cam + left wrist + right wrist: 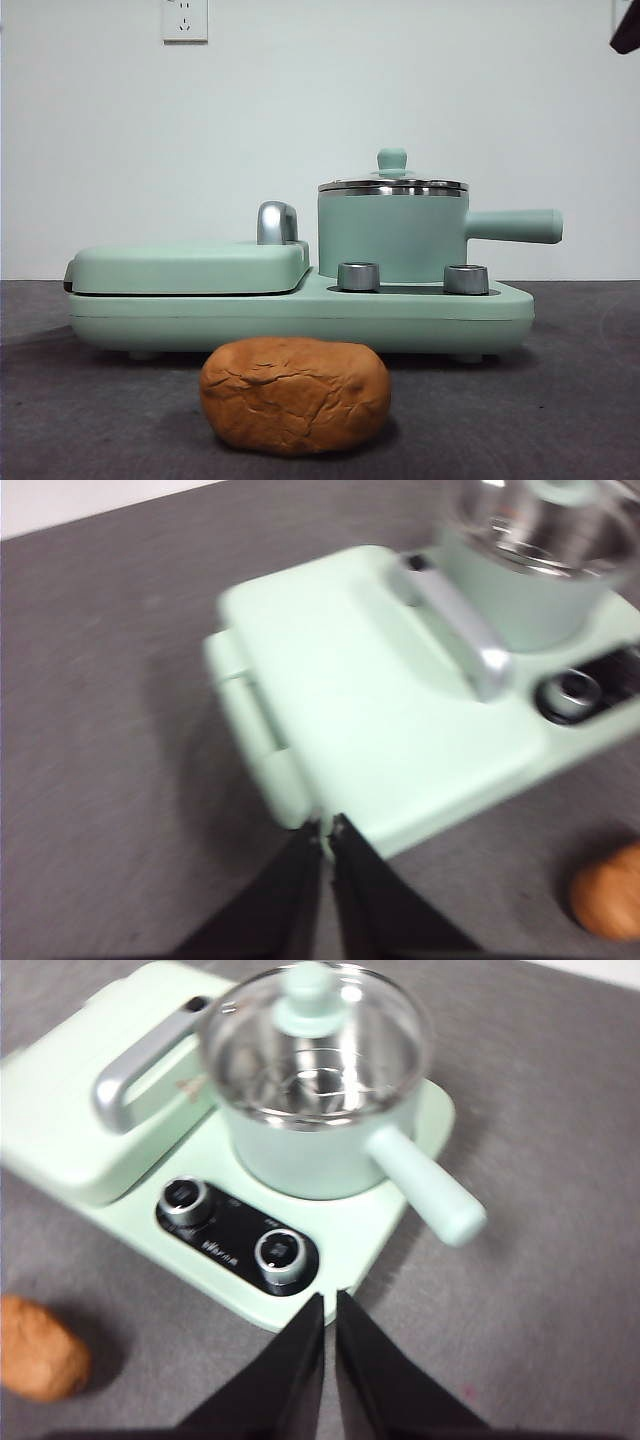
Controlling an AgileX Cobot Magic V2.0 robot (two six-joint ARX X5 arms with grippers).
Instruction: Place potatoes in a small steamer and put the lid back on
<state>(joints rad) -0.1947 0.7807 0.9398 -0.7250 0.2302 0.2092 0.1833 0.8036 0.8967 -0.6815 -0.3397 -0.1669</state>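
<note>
Both end effectors, left (327,832) and right (330,1302), pressed together and empty above counter (580,420), since lid (315,1045) covers steamer (320,1150), potato (295,395) waiting.

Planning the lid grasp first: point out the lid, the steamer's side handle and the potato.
lid (310,990): right wrist view, on its green knob.
steamer's side handle (515,226): front view, mid-length of the handle.
potato (295,394): front view, middle of its cracked skin.
</note>
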